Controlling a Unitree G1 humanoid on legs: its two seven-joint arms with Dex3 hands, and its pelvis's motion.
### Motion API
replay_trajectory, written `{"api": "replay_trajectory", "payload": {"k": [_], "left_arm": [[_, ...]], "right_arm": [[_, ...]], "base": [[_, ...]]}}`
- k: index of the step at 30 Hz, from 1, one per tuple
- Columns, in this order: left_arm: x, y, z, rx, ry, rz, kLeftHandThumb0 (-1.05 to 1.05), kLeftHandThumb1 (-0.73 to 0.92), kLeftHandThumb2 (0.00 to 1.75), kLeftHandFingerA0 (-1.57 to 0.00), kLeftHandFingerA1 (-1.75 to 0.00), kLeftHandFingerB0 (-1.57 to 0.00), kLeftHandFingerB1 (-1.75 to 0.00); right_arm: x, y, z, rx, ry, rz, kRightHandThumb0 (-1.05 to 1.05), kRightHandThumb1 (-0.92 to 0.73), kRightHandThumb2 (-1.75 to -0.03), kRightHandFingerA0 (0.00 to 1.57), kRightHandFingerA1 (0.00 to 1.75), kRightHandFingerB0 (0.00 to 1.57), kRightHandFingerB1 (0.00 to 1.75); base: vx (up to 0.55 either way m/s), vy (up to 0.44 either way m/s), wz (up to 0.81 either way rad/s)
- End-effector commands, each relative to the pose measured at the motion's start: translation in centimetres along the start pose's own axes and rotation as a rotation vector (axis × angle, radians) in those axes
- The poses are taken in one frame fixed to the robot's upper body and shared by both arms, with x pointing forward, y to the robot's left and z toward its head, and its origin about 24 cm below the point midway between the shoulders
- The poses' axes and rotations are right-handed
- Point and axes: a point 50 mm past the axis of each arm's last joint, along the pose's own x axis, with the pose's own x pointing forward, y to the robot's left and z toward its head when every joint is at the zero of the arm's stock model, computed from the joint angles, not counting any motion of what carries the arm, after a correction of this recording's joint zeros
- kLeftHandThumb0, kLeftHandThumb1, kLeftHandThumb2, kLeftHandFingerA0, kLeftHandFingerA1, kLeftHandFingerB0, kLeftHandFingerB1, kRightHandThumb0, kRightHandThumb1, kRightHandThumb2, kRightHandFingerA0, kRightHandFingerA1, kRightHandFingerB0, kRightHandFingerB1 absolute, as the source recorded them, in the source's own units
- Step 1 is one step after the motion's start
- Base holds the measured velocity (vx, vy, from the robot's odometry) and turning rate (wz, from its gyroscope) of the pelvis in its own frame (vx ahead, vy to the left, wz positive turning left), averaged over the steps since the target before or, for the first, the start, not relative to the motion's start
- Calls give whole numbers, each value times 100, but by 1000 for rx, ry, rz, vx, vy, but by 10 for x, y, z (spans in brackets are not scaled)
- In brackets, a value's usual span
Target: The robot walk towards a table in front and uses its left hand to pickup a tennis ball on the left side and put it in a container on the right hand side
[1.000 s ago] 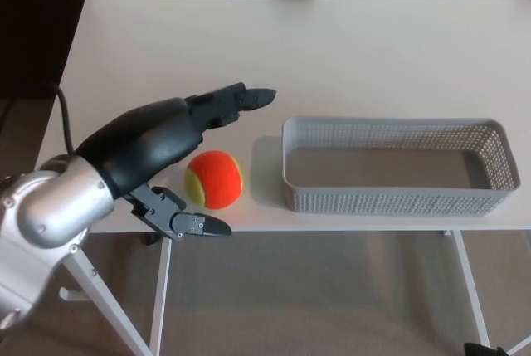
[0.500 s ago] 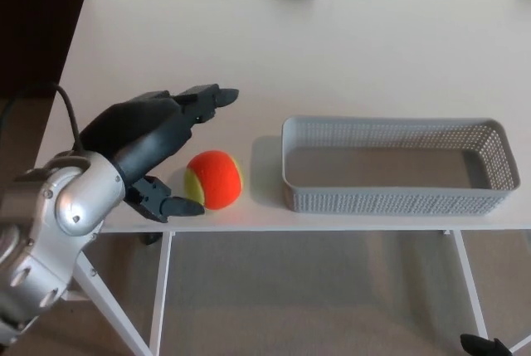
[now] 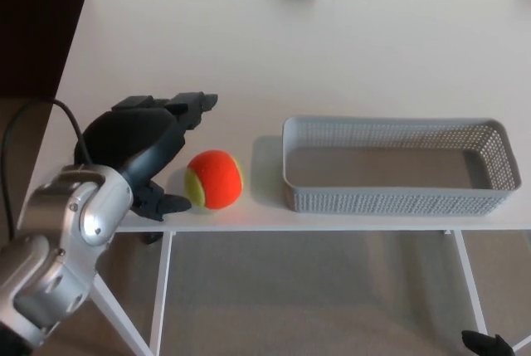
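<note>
Right hand is showing only its fingertips. They are poking in at the bottom right corner, cut off. The left arm's lower part is running out of the bottom left edge.

One grey perforated plastic rectangular basket [image 3: 398, 201] is sitting on the right of the white table [image 3: 332, 57], its whole inner floor showing.

One orange-and-yellow tennis ball [image 3: 214, 179] is resting on the table near the front edge, left of the basket and apart from it.

One black left hand [image 3: 145, 153] is hovering just beside the ball's left, fingers [image 3: 195, 105] and thumb [image 3: 170, 204] spread apart, gripping nothing.
</note>
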Motion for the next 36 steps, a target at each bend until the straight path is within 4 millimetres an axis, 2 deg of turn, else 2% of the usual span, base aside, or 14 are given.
{"api": "replay_trajectory", "payload": {"k": [1, 14, 15, 19, 21, 22, 24, 25, 26, 28, 31, 32, 33, 36], "left_arm": [[-2, -9, 1, 49, -17, -1, -27, 44, 59, -8, -27, -7, -22], [-1, -26, 10, 62, -38, -18, -30, 42, 61, -9, -36, -2, -22], [-1, -26, 10, 60, -38, -20, -28, 41, 63, -9, -38, -1, -23], [-1, -29, 10, 38, -39, -21, -24, 45, 53, -14, -31, -6, -25], [0, -29, 11, 13, -47, -11, -26, 44, 58, -12, -35, -10, -21], [0, -29, 11, -10, -55, -2, -16, 41, 88, -2, -49, 0, -48], [1, -29, 12, -18, -58, 1, -16, 42, 89, -2, -49, 0, -48], [1, -29, 12, -19, -58, 2, -16, 42, 89, -2, -49, 0, -48], [1, -29, 12, -21, -58, 3, -16, 42, 89, -2, -49, 0, -48], [1, -29, 12, -19, -55, 4, -16, 43, 89, -1, -49, 0, -48], [1, -30, 12, -40, -54, 14, -14, 42, 89, -1, -48, 0, -47], [1, -29, 12, -37, -53, 12, -24, 45, 56, -15, -33, -12, -29], [1, -29, 12, -38, -55, 14, -23, 45, 56, -16, -33, -13, -30], [1, -28, 12, -44, -59, 15, -23, 45, 58, -14, -33, -11, -30]], "right_arm": [[2, -6, 1, -19, 12, -11, -11, -67, -107, 13, 58, 3, 50], [3, -8, 9, -29, -8, -21, -12, -66, -107, 16, 61, 4, 51], [4, -8, 9, -32, -9, -20, -11, -80, -82, 18, 63, 6, 46], [4, -7, 8, -20, -5, -18, -12, -81, -82, 18, 62, 5, 45], [3, -7, 10, -25, -12, -17, -14, -67, -108, 16, 61, 3, 51], [4, -8, 11, -29, -14, -19, -13, -66, -107, 16, 60, 3, 51], [5, -9, 11, -27, -11, -24, -13, -66, -107, 16, 60, 4, 51], [5, -9, 11, -29, -12, -23, -11, -81, -81, 18, 62, 6, 45], [5, -9, 11, -26, -11, -26, -12, -66, -107, 16, 60, 4, 51], [5, -9, 12, -28, -11, -27, -12, -66, -107, 16, 60, 4, 51], [3, -8, 11, -18, -16, -25, -10, -81, -82, 17, 62, 6, 45], [3, -8, 11, -18, -11, -27, -11, -80, -81, 17, 61, 7, 45], [3, -8, 11, -20, -10, -26, -11, -66, -107, 15, 59, 4, 50], [3, -8, 11, -26, -11, -22, -11, -66, -107, 14, 59, 3, 50]], "base": [[0, 0, 0], [0, 0, 0], [0, 0, 0], [0, 0, 0], [0, 0, 0], [0, 0, 0], [0, 0, 0], [0, 0, 0], [0, 0, 0], [0, 0, 0], [0, 0, 0], [0, 0, 0], [0, 0, 0], [0, 0, 0]]}}
